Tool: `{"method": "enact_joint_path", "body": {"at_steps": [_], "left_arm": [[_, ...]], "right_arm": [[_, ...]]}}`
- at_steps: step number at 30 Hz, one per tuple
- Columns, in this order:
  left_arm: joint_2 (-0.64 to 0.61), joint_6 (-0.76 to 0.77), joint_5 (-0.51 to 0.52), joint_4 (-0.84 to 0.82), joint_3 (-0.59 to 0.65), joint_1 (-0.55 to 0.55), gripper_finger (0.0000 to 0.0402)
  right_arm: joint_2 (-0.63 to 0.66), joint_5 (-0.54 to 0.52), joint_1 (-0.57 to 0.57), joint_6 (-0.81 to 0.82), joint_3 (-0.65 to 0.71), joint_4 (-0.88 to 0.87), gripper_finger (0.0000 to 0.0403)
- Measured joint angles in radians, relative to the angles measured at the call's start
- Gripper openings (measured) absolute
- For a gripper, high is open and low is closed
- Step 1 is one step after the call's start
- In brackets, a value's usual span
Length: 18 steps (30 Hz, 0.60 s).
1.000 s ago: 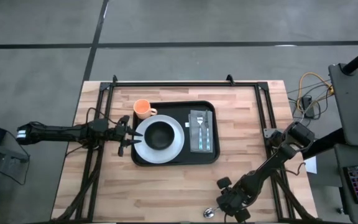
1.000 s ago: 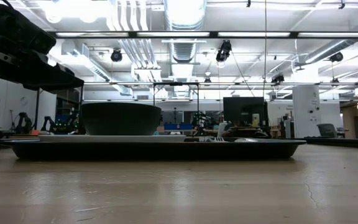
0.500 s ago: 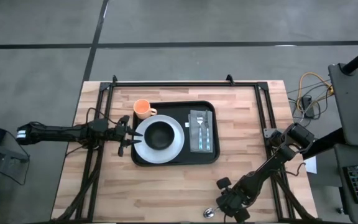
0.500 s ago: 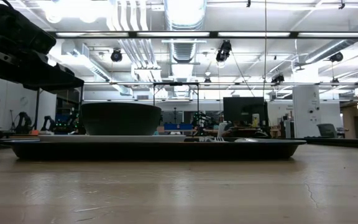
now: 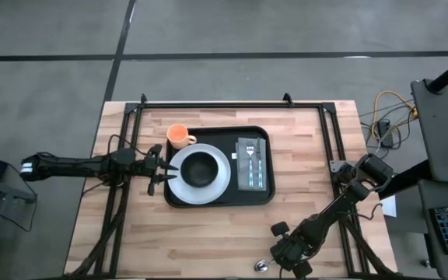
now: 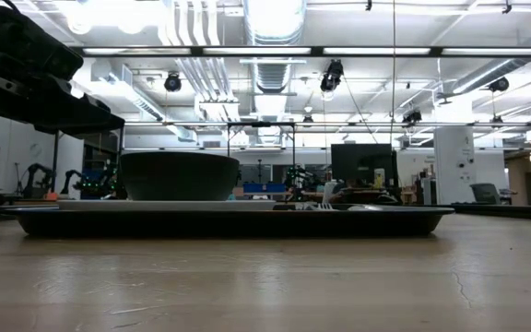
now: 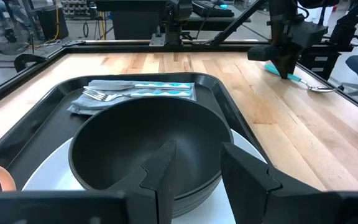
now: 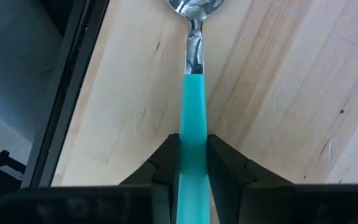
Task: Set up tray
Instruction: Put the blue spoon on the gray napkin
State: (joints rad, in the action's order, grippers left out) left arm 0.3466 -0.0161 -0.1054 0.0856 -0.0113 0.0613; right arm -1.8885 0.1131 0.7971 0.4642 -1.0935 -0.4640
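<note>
The tray (image 5: pixel 219 166) sat just ahead of the left pincer (image 5: pixel 159 173), already carrying plate (image 5: pixel 216 180), bowl (image 5: pixel 200 168), cup (image 5: pixel 179 137), and napkin (image 5: pixel 253 163) with cutlery. Well apart, the right pincer (image 8: pixel 188 152) clasped the teal-handled spoon (image 8: pixel 192 93) against the desk (image 5: pixel 208 233); that spoon seemed the last piece. The left pincer stood released, empty. No readable writing showed.

overhead looking down; table-level sideways; wrist views close, tray (image 5: pixel 220 194) shared

A robotics lab: exposed ceiling ducts (image 6: pixel 275 23), equipment racks (image 6: pixel 454 164).
</note>
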Motion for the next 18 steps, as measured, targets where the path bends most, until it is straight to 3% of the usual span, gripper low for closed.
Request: {"method": "enact_joint_path", "body": {"at_steps": [18], "left_arm": [[0.000, 0.000, 0.000, 0.000, 0.000, 0.000, 0.0105]], "right_arm": [[-0.009, -0.042, -0.071, 0.038, -0.080, -0.006, 0.0053]]}}
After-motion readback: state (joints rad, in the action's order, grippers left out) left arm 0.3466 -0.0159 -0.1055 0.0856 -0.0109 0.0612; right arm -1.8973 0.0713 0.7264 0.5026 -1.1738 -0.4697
